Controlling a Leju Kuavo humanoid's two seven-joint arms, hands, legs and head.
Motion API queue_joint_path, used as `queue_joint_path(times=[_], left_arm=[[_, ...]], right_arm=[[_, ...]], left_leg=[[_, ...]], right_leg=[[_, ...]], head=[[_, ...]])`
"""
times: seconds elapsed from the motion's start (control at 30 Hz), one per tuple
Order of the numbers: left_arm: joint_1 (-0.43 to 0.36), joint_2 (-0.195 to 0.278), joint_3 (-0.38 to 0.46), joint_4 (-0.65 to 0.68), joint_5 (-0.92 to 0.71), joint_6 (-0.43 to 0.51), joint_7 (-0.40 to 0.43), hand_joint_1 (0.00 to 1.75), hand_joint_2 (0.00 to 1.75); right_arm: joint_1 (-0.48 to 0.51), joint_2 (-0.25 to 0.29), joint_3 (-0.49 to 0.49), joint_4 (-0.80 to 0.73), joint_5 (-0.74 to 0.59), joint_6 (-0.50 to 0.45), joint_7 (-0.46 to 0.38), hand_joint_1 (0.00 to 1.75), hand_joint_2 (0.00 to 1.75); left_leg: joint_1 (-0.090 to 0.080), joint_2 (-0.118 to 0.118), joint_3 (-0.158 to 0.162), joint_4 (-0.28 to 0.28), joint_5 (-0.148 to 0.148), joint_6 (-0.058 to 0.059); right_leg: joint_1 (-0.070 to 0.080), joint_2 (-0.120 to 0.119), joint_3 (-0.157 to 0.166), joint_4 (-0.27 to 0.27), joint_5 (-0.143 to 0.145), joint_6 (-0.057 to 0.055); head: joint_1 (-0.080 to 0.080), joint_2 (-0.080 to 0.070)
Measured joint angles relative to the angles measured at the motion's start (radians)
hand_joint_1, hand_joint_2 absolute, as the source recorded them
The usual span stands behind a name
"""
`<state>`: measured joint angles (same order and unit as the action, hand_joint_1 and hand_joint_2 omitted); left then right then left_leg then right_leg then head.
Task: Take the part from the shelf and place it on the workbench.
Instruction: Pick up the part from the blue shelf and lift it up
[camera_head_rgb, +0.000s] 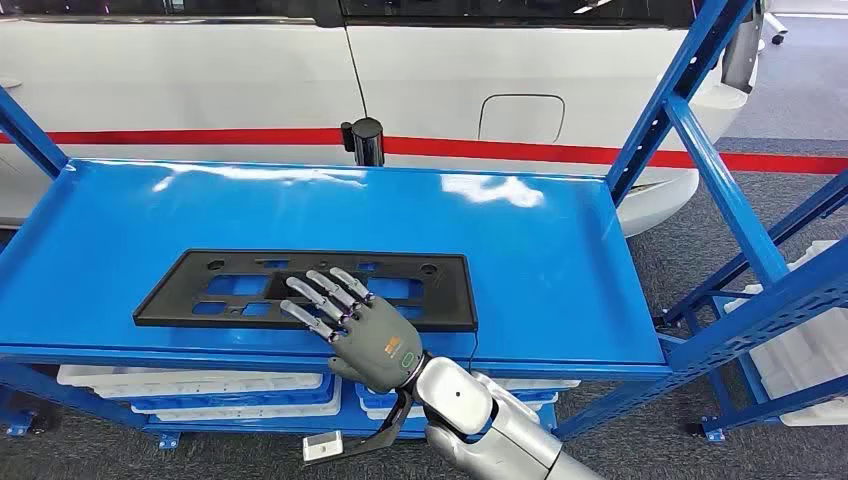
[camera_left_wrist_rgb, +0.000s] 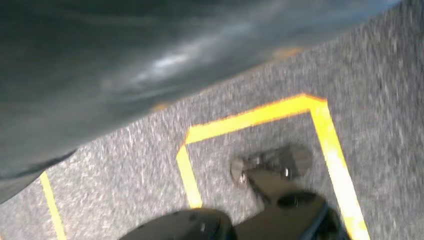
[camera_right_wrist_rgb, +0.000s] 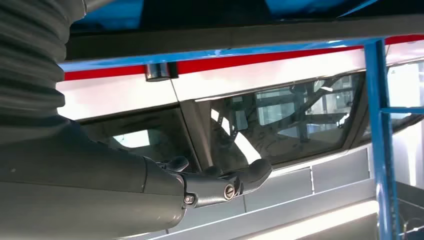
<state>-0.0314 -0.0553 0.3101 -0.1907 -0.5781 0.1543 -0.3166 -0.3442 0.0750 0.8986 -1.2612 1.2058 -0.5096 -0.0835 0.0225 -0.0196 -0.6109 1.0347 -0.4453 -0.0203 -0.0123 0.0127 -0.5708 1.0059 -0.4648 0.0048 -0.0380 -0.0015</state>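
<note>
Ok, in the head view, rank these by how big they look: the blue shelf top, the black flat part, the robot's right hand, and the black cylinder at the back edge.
Largest to smallest, as they look in the head view:
1. Blue shelf top
2. Black flat part
3. Right hand, which is nearer the camera, so it looks bigger than it is
4. Black cylinder, farthest away

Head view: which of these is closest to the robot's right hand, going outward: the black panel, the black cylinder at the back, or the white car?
1. Black panel: on the blue shelf, directly under the right hand's fingers.
2. Black cylinder: at the shelf's back edge.
3. White car: behind the shelf.
</note>
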Motion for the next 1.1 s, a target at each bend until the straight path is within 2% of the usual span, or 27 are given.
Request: queue_joint_path(times=[0.2, 0.37, 0.6, 0.93, 1.1], left_arm=[[-0.002, 0.000, 0.000, 0.000, -0.012, 0.002, 0.000, 0.00, 0.00], [-0.009, -0.001, 0.000, 0.000, -0.023, 0.002, 0.000, 0.00, 0.00], [-0.019, -0.007, 0.000, 0.000, -0.029, 0.009, 0.000, 0.00, 0.00], [-0.023, -0.008, 0.000, 0.000, -0.033, 0.013, 0.001, 0.00, 0.00], [-0.028, -0.009, 0.000, -0.001, -0.042, 0.013, 0.006, 0.00, 0.00]], right_arm=[[-0.001, 0.021, 0.012, 0.010, 0.004, 0.010, -0.007, 0.00, 1.75], [-0.028, 0.057, 0.029, 0.039, 0.000, 0.030, -0.005, 0.00, 1.75], [-0.088, 0.109, 0.035, 0.125, -0.007, 0.044, 0.032, 0.00, 1.75], [-0.112, 0.134, 0.037, 0.177, -0.010, 0.044, 0.047, 0.00, 1.75], [-0.149, 0.165, 0.029, 0.243, -0.012, 0.034, 0.079, 0.00, 1.75]], left_leg=[[-0.004, 0.000, -0.001, 0.001, 0.000, 0.005], [-0.004, 0.000, -0.001, 0.001, -0.001, 0.006], [0.001, 0.001, 0.002, -0.001, 0.001, 0.007], [0.002, 0.003, 0.002, -0.002, 0.001, 0.006], [0.002, 0.003, 0.002, -0.002, 0.001, 0.006]], right_leg=[[-0.003, 0.000, 0.010, -0.004, 0.005, 0.009], [-0.003, -0.001, 0.010, -0.005, 0.003, 0.029], [0.003, 0.000, 0.010, -0.004, 0.004, 0.029], [0.004, 0.000, 0.010, -0.004, 0.003, 0.028], [0.004, 0.000, 0.010, -0.004, 0.003, 0.028]], head=[[0.000, 0.000], [0.000, 0.000], [-0.001, 0.000], [-0.001, 0.000], [-0.001, 0.000]])
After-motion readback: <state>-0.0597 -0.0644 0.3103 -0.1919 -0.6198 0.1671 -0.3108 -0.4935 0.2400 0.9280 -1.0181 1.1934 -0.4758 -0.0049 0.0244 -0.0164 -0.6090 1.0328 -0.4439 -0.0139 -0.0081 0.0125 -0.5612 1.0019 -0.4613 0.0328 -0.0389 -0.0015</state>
